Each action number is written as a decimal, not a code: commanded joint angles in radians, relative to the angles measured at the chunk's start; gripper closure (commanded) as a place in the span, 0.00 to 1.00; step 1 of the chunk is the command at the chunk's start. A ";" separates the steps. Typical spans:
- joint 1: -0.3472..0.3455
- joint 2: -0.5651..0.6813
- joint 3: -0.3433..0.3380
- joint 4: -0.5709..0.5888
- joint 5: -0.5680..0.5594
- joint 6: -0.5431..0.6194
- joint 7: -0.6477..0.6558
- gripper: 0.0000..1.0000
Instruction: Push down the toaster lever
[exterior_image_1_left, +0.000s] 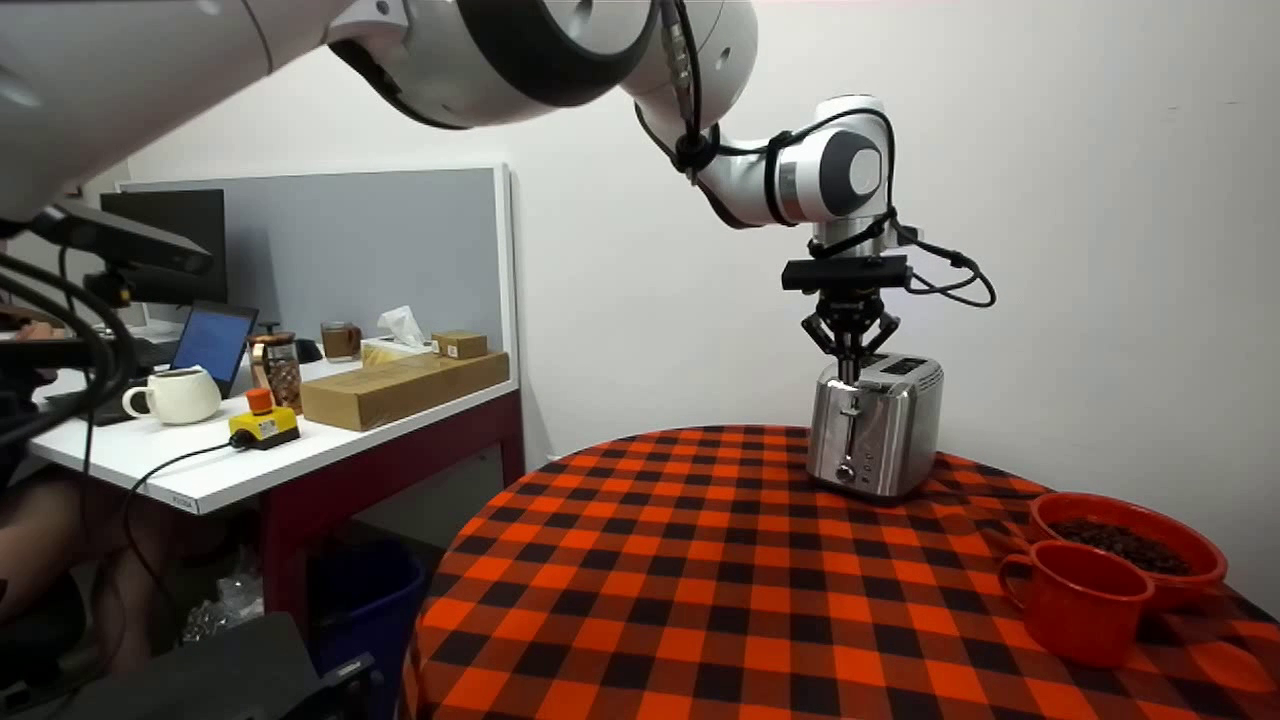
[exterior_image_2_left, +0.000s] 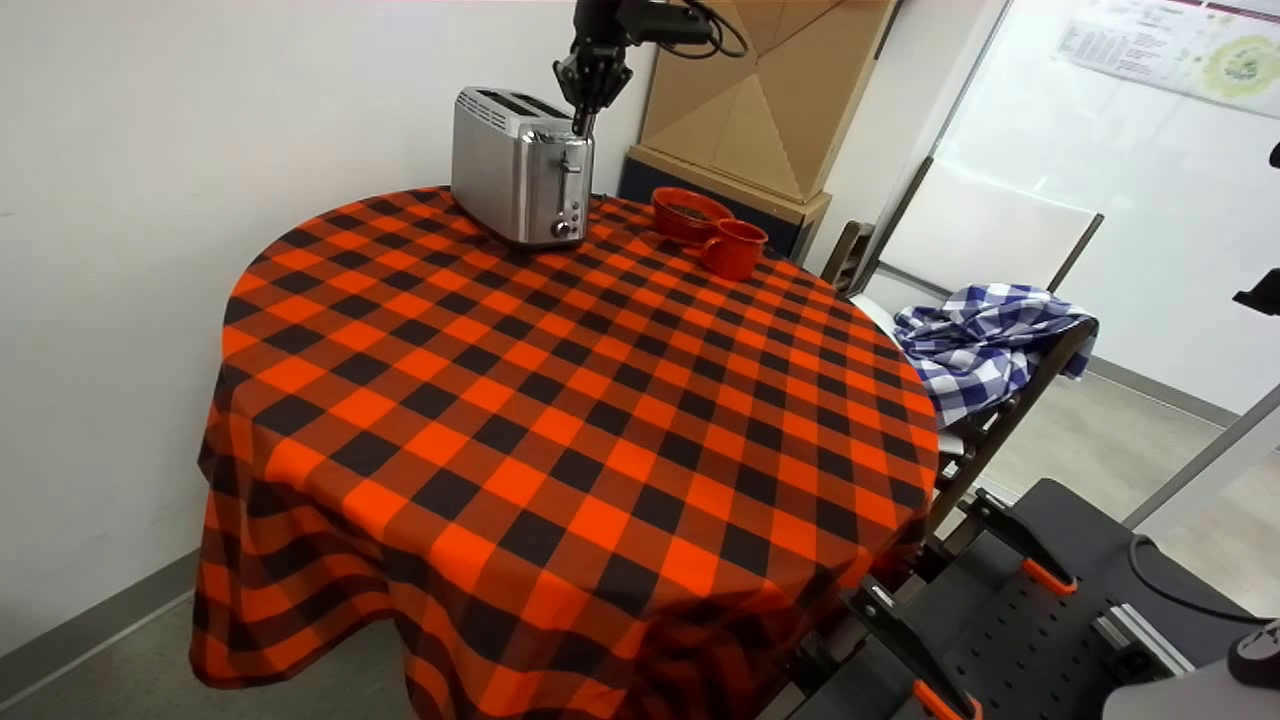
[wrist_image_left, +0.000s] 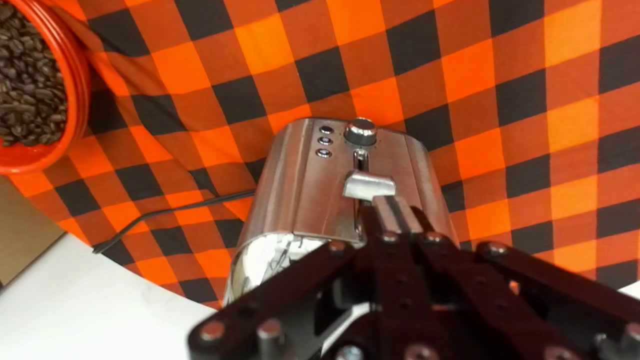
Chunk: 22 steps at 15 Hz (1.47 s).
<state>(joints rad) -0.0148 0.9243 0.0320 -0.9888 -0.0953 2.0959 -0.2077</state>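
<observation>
The silver toaster (exterior_image_1_left: 909, 430) stands upright at the table's wall side; it also shows in an exterior view (exterior_image_2_left: 487, 165) and in the wrist view (wrist_image_left: 325, 200). Its lever (wrist_image_left: 369, 186) sits high in the slot on the front face, above a round knob (wrist_image_left: 361, 132). The lever also shows in both exterior views (exterior_image_1_left: 850, 410) (exterior_image_2_left: 570, 167). My gripper (wrist_image_left: 394, 202) points down with its fingers together and nothing between them. In both exterior views its fingertips (exterior_image_1_left: 848, 376) (exterior_image_2_left: 583, 126) are just above the lever. I cannot tell whether they touch it.
A red bowl of coffee beans (exterior_image_1_left: 1125, 535) and a red mug (exterior_image_1_left: 1085, 605) stand beside the toaster on the checkered tablecloth (exterior_image_2_left: 560, 420). The toaster's black cord (wrist_image_left: 175, 208) runs toward the bowl's side. A wall (exterior_image_1_left: 650, 330) is close behind the toaster.
</observation>
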 joint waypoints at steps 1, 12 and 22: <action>0.021 0.062 -0.026 0.085 -0.009 -0.004 0.035 1.00; 0.031 0.141 -0.062 0.100 -0.053 0.149 0.036 1.00; 0.012 0.143 -0.023 0.115 -0.015 0.056 -0.005 1.00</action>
<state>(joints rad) 0.0032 1.0430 -0.0162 -0.9285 -0.1342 2.2137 -0.1810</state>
